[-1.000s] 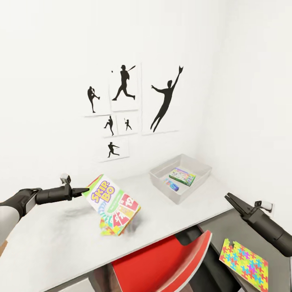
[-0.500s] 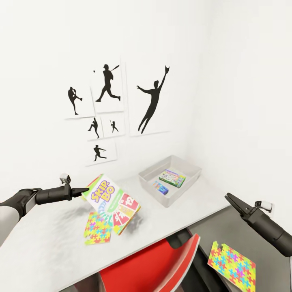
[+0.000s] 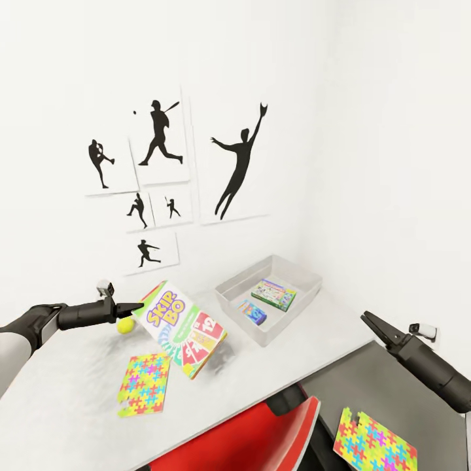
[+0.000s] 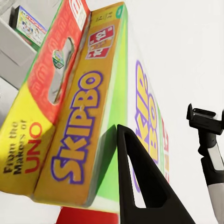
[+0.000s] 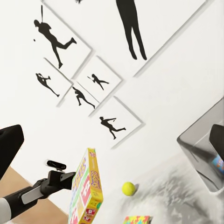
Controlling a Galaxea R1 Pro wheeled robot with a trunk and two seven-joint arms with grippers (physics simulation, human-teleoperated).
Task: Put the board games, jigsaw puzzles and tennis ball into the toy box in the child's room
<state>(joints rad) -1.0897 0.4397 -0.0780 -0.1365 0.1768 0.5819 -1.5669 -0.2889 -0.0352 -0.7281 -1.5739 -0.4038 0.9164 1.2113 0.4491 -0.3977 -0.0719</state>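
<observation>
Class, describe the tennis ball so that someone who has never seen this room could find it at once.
Start at the pale table under the baseball pictures. The left gripper holds up a yellow Skip-Bo box there. Beside it lies the tennis ball: small, round, yellow-green, unlike the flat boxes and boards.

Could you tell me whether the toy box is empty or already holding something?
Not empty: the toy box holds a green game box and a smaller blue item.

My left end effector [image 3: 139,306]: matte black, slim tapered fingers, small grey-white camera block on top at wrist. Forearm black, pale grey sleeve toward 9 o'clock. My right end effector [image 3: 367,318]: black, pointed wedge fingers, thick black cylindrical forearm, small white camera module with dark lens.
</observation>
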